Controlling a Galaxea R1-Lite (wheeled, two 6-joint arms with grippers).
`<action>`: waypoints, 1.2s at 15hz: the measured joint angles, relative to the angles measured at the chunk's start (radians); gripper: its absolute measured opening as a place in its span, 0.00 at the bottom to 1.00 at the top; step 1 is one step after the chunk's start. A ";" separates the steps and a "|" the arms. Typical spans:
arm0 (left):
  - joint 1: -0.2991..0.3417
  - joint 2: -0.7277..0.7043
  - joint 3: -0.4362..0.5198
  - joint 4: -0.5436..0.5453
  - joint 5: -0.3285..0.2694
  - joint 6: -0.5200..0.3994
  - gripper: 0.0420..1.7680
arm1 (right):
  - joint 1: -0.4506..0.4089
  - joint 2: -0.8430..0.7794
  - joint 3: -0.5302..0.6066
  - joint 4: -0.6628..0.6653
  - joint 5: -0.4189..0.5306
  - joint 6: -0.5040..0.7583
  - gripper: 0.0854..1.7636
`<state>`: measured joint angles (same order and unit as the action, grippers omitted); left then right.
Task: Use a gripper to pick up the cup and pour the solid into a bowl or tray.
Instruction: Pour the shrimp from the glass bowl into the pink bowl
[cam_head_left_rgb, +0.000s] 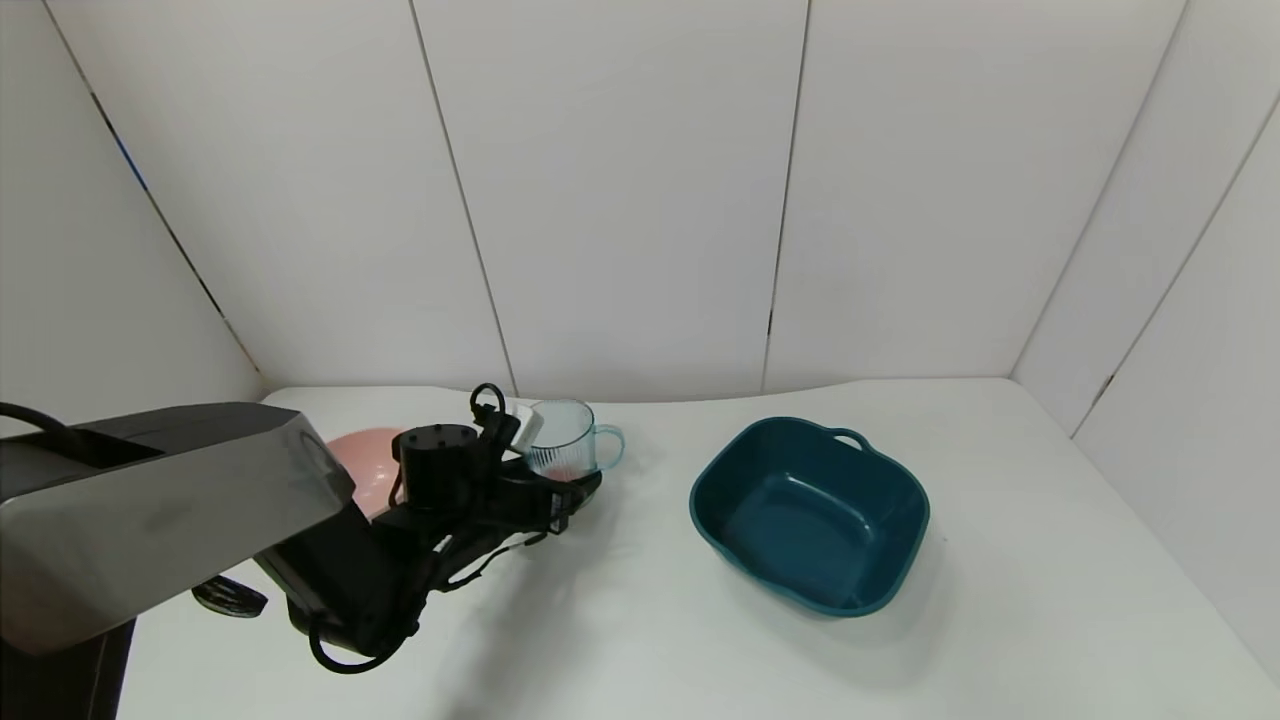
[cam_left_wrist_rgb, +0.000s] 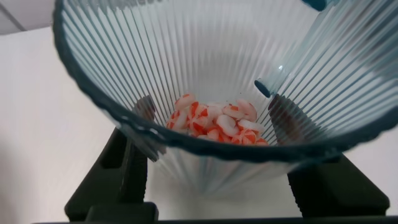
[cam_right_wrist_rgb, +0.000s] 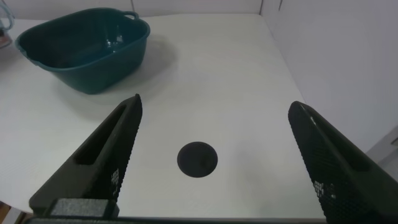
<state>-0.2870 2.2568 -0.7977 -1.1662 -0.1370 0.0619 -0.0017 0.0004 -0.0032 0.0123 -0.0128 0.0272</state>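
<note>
The cup (cam_head_left_rgb: 562, 437) is sitting upright just left of centre in the head frame, with the solid (cam_left_wrist_rgb: 217, 121) lying heaped on its floor, and my left gripper (cam_head_left_rgb: 560, 490) is gripping its ribbed body between both fingers (cam_left_wrist_rgb: 134, 165). The bowl (cam_head_left_rgb: 362, 468) is showing directly left of the cup, mostly hidden behind my left arm, while the teal basin (cam_head_left_rgb: 810, 512) is resting well apart at centre right on the white table (cam_head_left_rgb: 1000, 620). My right gripper (cam_right_wrist_rgb: 211, 155) is hanging spread wide above a dark round spot (cam_right_wrist_rgb: 197, 159) on the table, lower centre of its wrist frame.
</note>
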 joint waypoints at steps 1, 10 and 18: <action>0.000 -0.028 -0.001 0.033 0.023 0.003 0.71 | 0.000 0.000 0.000 0.000 0.000 0.000 0.97; 0.070 -0.293 -0.051 0.319 0.186 0.083 0.71 | 0.000 0.000 0.000 0.000 0.000 0.000 0.97; 0.304 -0.426 -0.029 0.388 0.192 0.195 0.71 | 0.000 0.000 0.000 0.000 -0.001 0.000 0.97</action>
<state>0.0168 1.8304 -0.8264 -0.7783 0.0547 0.2568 -0.0017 0.0004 -0.0032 0.0123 -0.0134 0.0268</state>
